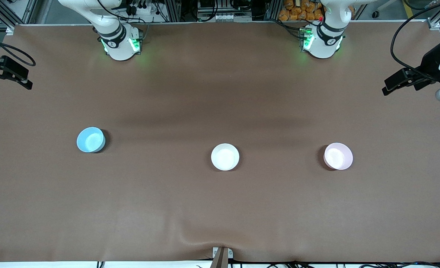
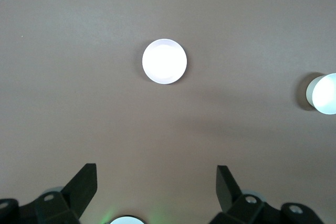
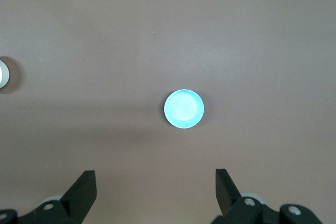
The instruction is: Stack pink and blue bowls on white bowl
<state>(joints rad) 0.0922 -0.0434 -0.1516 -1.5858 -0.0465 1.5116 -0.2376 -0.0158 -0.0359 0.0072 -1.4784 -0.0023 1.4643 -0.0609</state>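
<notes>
My front camera sits high, facing the arm bases, and takes in the whole counter [image 1: 220,208]. Each wrist camera looks straight down from well above it. The left wrist view centres on the pink bowl [image 2: 164,61], the right on the blue bowl [image 3: 184,108]. Both catch the white bowl [image 2: 323,94] at their edge, which the front view shows between those two.

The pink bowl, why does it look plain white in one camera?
Left wrist view: glare washes the pink bowl to blank white. Front view: its pale pink shows, with a soft shadow beside it. Right wrist view: the blue bowl keeps its colour.
</notes>
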